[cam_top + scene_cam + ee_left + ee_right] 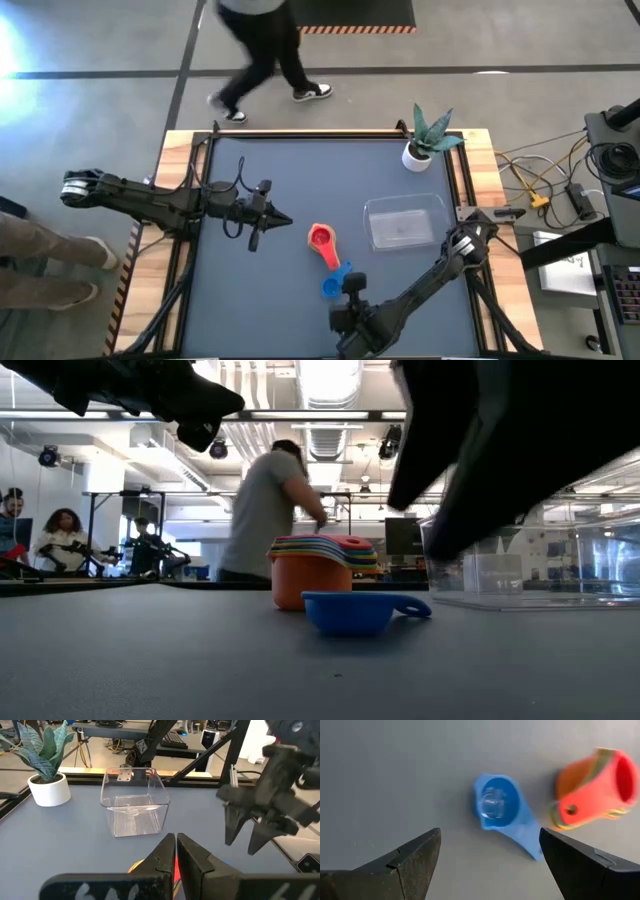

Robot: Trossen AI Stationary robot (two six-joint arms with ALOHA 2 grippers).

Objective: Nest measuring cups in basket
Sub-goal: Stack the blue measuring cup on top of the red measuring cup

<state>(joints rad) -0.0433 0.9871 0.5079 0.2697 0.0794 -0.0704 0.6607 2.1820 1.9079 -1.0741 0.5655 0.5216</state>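
Note:
A blue measuring cup stands alone on its base on the table, mouth up. Beside it, toward the far edge, is a stack of nested cups, orange outside and red on top. The clear basket sits to the right with nothing in it. My right gripper hangs open above the blue cup, its fingers apart and touching nothing. My left gripper is shut, above the table to the left of the stack.
A white plant pot stands at the table's far right corner, behind the basket. A person walks past beyond the far edge. Bare table surface lies around the cups and toward the near left.

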